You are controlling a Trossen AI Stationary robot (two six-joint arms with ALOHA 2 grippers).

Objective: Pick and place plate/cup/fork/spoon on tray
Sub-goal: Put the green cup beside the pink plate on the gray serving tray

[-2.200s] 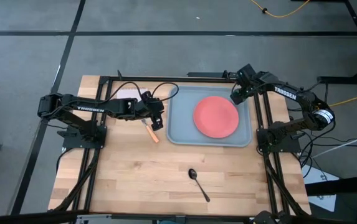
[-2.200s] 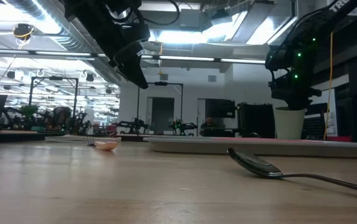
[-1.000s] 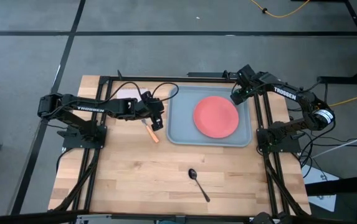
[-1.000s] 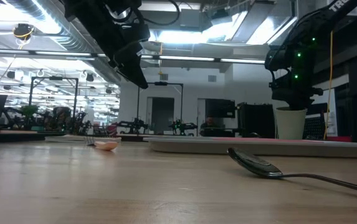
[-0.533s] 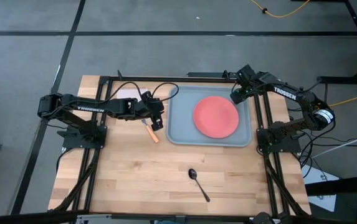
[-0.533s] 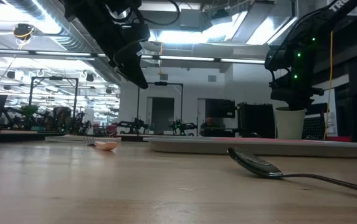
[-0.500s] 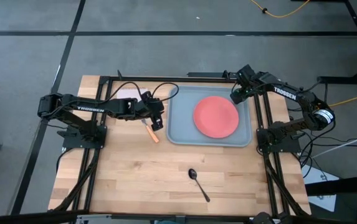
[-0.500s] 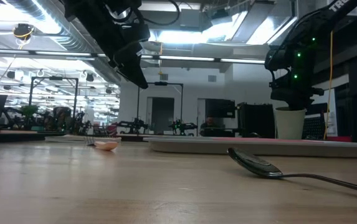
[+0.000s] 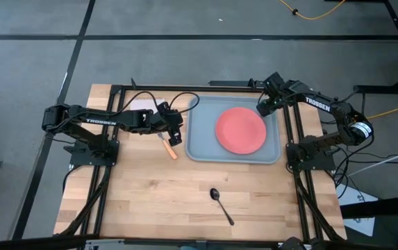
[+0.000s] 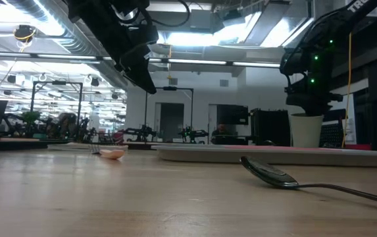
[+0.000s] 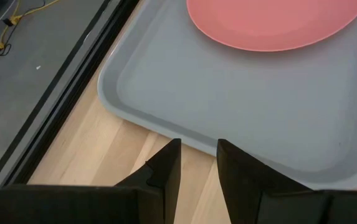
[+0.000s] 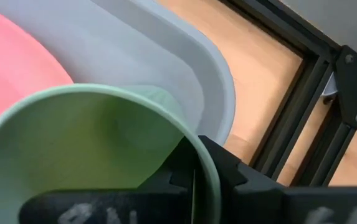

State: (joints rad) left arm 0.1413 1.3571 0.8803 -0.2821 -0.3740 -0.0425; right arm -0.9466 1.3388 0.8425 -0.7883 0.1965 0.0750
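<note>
Around the tray (image 9: pixel 202 146): plate (image 9: pixel 240 130) fills its middle, right gripper (image 9: pixel 262 107) with cup (image 12: pixel 91 149) blocks the far right corner, fork (image 9: pixel 168 147) and left gripper (image 9: pixel 175 135) crowd its left rim, near-side tabletop open except spoon (image 9: pixel 221 204).

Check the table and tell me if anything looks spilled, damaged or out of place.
Nothing stands out. The plate lies flat on the tray; the fork and spoon lie on the table, not yet placed. The right gripper holds the cup over the tray's corner.
</note>
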